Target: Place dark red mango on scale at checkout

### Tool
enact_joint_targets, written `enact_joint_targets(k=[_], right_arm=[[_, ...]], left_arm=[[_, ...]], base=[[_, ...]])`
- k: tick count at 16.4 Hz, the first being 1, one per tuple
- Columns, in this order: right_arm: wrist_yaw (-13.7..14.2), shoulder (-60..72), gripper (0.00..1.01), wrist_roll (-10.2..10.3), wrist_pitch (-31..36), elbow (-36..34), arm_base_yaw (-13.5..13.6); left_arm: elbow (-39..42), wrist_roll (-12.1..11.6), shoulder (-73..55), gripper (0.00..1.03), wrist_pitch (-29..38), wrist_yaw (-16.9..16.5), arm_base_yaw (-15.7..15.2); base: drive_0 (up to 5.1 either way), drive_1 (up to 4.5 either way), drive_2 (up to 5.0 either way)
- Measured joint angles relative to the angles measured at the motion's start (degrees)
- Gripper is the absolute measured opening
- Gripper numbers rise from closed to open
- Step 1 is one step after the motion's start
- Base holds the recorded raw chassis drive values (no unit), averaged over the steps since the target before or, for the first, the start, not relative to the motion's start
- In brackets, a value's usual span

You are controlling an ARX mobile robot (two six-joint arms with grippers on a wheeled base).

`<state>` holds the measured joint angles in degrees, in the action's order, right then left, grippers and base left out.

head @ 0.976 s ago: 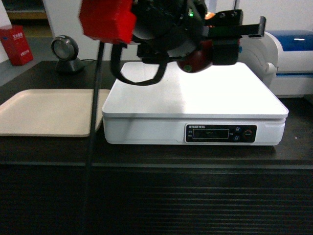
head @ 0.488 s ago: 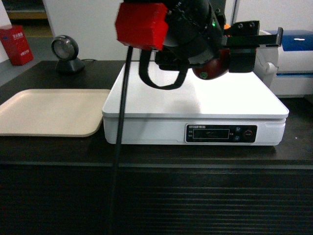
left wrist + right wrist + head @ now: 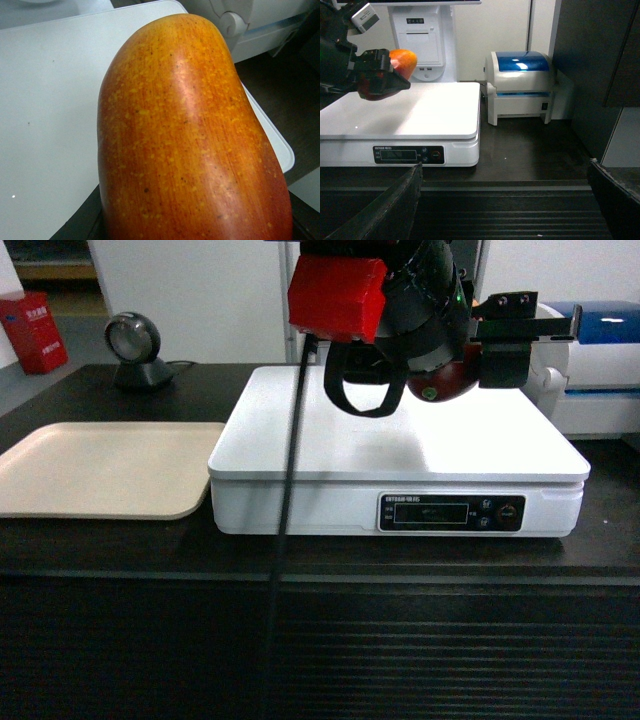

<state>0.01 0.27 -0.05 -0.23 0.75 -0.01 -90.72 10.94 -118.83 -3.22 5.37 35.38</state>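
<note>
Glossy dark red mango with a yellow-orange patch (image 3: 443, 380) was held clamped in the left gripper (image 3: 470, 355), hanging above the far right part of the large white boxy scale with flat glossy top (image 3: 330, 445); a gap to the top was visible in the right wrist view, so no contact was judged. Scale lay directly below the fruit, so the coming move was judged a straight descent, then release. In the left wrist view the mango's long axis ran away from the camera, orange side up, roughly level with the scale top. Right gripper (image 3: 505, 210) sat low at the black ribbed-front table (image 3: 320, 650), jaws spread, empty. Left arm was the nearer one.
</note>
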Motion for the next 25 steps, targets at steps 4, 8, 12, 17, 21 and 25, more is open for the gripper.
enact_joint_targets(k=[4,8,12,17,21,25], right_arm=[[0.00,0.00,0.98,0.02,0.02,0.00,0.00],[0.00,0.00,0.98,0.02,0.02,0.00,0.00],[0.00,0.00,0.98,0.02,0.02,0.00,0.00],[0.00,0.00,0.98,0.02,0.02,0.00,0.00],[0.00,0.00,0.98,0.02,0.02,0.00,0.00],[0.00,0.00,0.98,0.02,0.00,0.00,0.00]], left_arm=[[-36.87,2.12,-22.67,0.60,-23.41,11.10,-0.94],[-39.10,0.87,-25.86,0.60,-25.35,12.44,-2.80],[-37.73,0.59,-26.10,0.73,-24.46,12.41,-3.52],[-32.81,0.11,-23.89,0.98,-20.22,12.02,-3.61],[-29.57,-2.32,-20.15,0.98,-15.98,12.79,-3.91],[-23.02,-8.50,-14.16,0.98,-6.73,12.17,-3.87]], base=[[0.0,0.00,0.0],[0.0,0.00,0.0],[0.0,0.00,0.0],[0.0,0.00,0.0],[0.0,0.00,0.0],[0.0,0.00,0.0]])
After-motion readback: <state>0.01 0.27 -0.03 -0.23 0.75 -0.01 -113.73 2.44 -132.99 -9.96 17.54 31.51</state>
